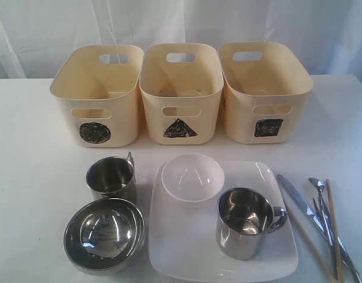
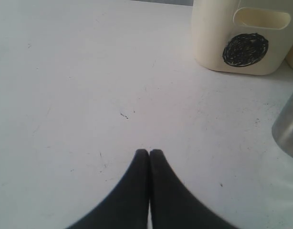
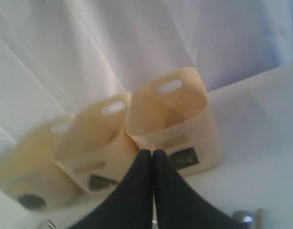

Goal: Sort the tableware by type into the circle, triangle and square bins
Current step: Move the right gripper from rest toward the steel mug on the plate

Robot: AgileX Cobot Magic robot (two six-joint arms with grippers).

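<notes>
Behind the large white square plate: three cream bins stand in a row on the white table.
Circle bin: behind the plate and to its left.
Triangle bin: straight behind the plate.
Square bin: behind the plate and to its right.
Small white bowl: upright on the plate, at its back edge, left of centre.
Steel mug on the plate: upright on the front right part, handle pointing right, close to the white bowl. Whether they touch cannot be told.
Second steel mug: upright on the table just left of the plate, handle turned toward the bins.
Steel bowl: on the table left of the plate, just in front of the second mug.
Steel cutlery: lying slantwise on the table right of the plate, with the knife nearest it and the pieces overlapping.
Wooden chopsticks: right of the plate, one across the cutlery, the other slanting close to the plate's right edge.
Left gripper: black fingers pressed together, nothing held, over bare table. Its camera sees the circle bin and a mug's edge. Its place relative to the plate cannot be told.
Right gripper: fingers clenched tip to tip, nothing between them, facing the three bins from the plate's side. The view is blurred.
</notes>
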